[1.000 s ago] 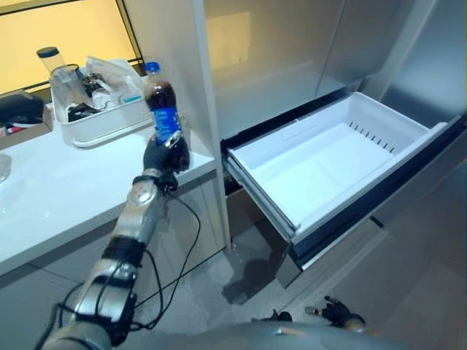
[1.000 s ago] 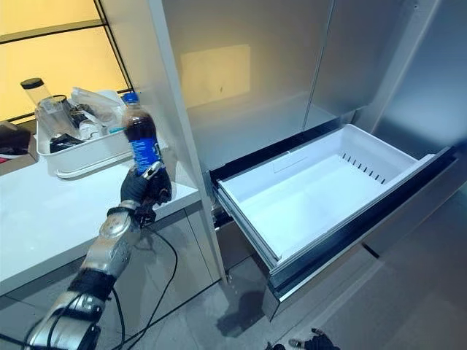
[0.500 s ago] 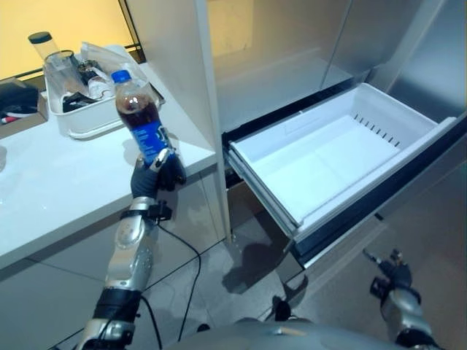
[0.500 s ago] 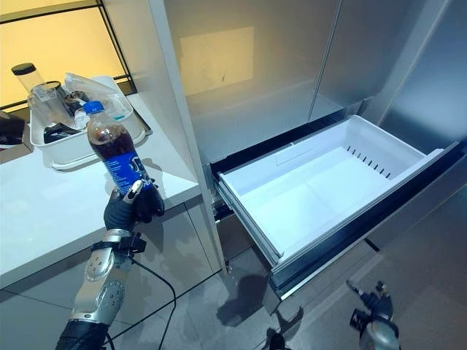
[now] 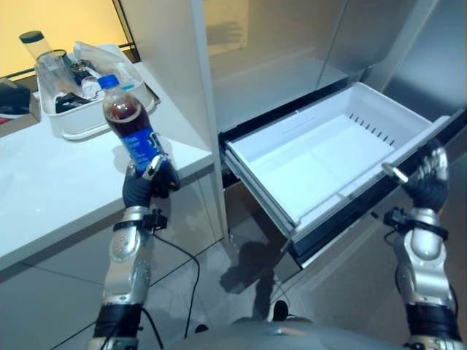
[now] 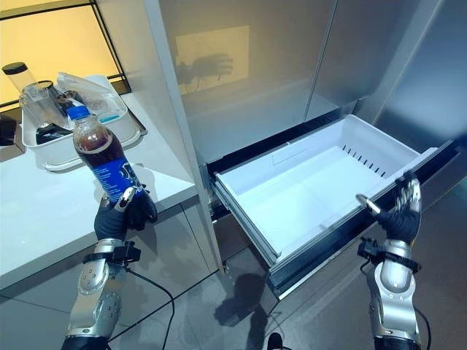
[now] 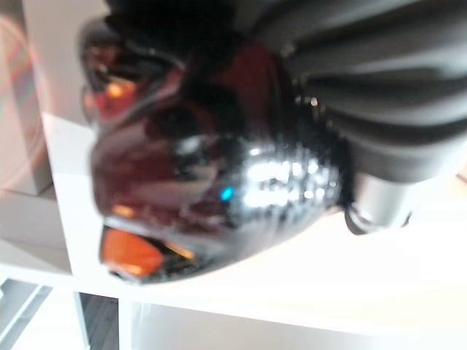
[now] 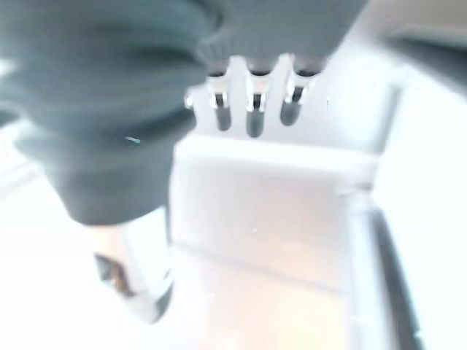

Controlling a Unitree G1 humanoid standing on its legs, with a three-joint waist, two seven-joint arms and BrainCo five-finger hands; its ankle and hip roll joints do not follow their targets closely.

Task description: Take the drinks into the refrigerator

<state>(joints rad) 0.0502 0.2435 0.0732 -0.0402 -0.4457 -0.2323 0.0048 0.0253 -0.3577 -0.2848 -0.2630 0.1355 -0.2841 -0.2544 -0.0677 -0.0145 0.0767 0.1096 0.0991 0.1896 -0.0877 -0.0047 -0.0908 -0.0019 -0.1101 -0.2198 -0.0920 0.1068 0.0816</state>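
Bottle: clear plastic, dark cola, blue cap, blue label round the middle; tilted, cap leaning toward the tray. My left hand has its fingers curled round the bottle's lower part and holds it in the air over the front edge of the table, beside the white cabinet panel. In the left wrist view the bottle's dark base sits right against the hand's ribbed cover. Versus 0.5 s ago: my right hand has come up from low in the view and now sits at the front corner of the drawer, fingers straight and spread, holding nothing; the bottle is in much the same place. Surroundings: white table with a white tray of clear containers at the back; the refrigerator's white drawer is pulled out and tilts in the view; grey steel fronts above and right; grey tiled floor.
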